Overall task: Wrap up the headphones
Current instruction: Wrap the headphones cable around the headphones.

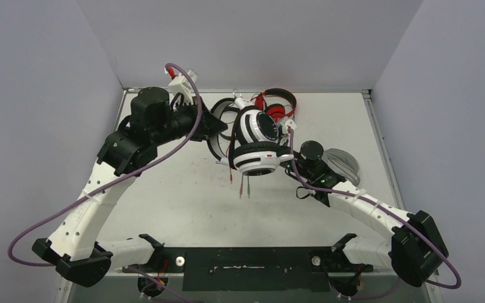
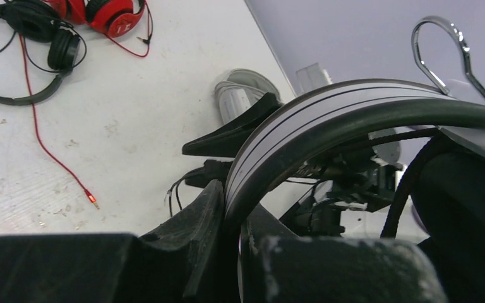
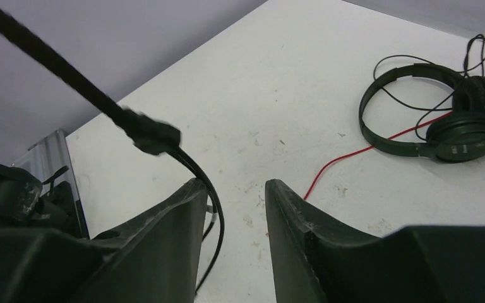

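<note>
My left gripper (image 1: 220,130) is shut on the headband of the white-and-black headphones (image 1: 257,140) and holds them above the table; the striped band (image 2: 303,120) runs between its jaws (image 2: 241,211). My right gripper (image 1: 288,135) is open beside the ear cups. In the right wrist view a thin black cable (image 3: 158,136) hangs against the inside of its left finger, inside the gap (image 3: 233,189), not pinched. The red headphones (image 1: 279,104) and the all-black headphones (image 3: 448,126) lie at the back. The light grey headphones (image 1: 342,163) lie by the right arm.
A red cable (image 2: 38,136) trails over the table from the red headphones to its plug (image 2: 91,199). A metal hook (image 2: 442,44) shows near the held headband. Grey walls close in the table on three sides.
</note>
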Action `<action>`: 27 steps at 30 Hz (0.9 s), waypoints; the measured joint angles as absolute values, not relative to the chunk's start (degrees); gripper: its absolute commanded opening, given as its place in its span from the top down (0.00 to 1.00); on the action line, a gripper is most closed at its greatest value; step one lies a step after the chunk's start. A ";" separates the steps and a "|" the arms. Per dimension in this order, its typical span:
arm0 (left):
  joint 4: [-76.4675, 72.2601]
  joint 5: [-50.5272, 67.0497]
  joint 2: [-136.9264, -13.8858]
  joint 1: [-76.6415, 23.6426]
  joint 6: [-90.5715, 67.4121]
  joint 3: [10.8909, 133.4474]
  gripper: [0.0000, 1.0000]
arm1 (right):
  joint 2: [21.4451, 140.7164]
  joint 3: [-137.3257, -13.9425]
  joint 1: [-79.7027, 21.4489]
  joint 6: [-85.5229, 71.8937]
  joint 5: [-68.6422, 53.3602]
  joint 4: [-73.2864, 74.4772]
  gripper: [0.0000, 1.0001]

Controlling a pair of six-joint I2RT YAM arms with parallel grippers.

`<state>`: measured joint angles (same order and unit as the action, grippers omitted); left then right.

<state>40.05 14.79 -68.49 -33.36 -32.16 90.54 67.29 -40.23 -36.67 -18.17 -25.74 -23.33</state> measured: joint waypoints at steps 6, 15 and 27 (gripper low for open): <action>38.89 16.21 -70.72 -33.36 -38.17 94.02 1.00 | 69.49 -35.59 -36.40 -22.70 -30.61 -33.63 0.50; 37.82 16.10 -72.29 -33.36 -41.19 94.26 1.00 | 70.02 -32.38 -36.40 -24.56 -33.69 -39.20 0.68; 34.98 11.79 -72.71 -29.47 -44.93 93.45 1.00 | 69.95 -24.01 -37.47 -30.09 -37.28 -46.26 1.00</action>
<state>34.98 11.79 -72.71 -29.47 -44.93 93.45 69.95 -24.01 -37.47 -30.09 -37.28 -46.26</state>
